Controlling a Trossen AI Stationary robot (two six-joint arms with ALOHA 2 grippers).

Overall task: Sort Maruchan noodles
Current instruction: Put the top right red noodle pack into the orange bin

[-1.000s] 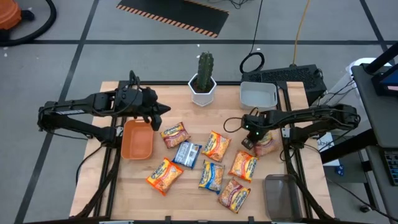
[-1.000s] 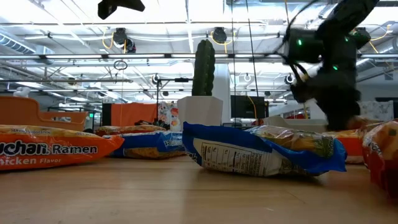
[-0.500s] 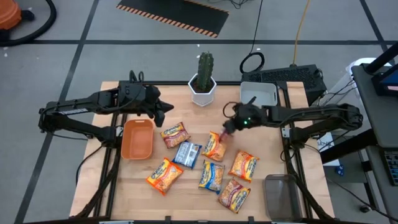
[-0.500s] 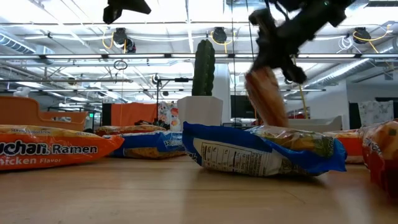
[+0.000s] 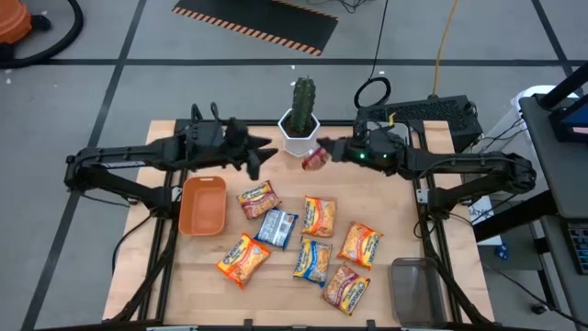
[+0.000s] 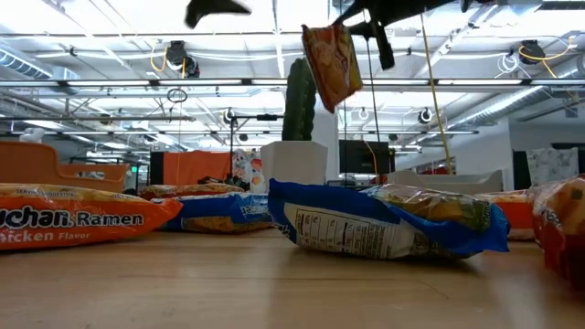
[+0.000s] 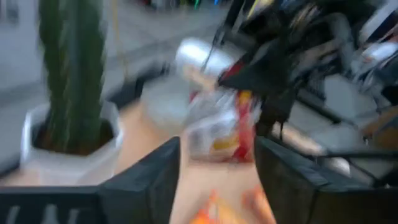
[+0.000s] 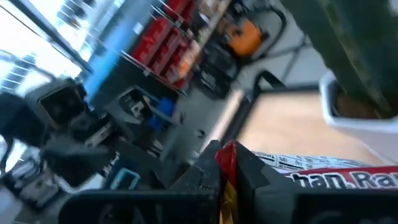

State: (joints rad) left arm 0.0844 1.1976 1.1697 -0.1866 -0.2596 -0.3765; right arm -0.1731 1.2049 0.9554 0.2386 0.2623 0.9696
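Observation:
My right gripper is shut on a red-orange Maruchan noodles packet, held in the air just right of the cactus pot. In the low view this packet hangs high above the table. My left gripper stands open just left of the pot, pointing at the packet, which shows ahead of its fingers and apart from them. Several more noodle packets lie flat on the table, among them an orange one and a blue one. My right gripper pinches the packet's sealed end between its two fingers. The fingers come roughly level from the table's right side. The packet hangs below them by its upper end, lifted clear of the table.
An orange bin sits at the table's left. A white bin is at the far right and a grey bin at the near right corner. The cactus stands tall between the two grippers.
My right gripper has lifted the red-orange packet off the table's right side. It has carried it up and toward the far edge and the left, to beside the cactus pot. My left gripper has moved right toward the pot and opened.

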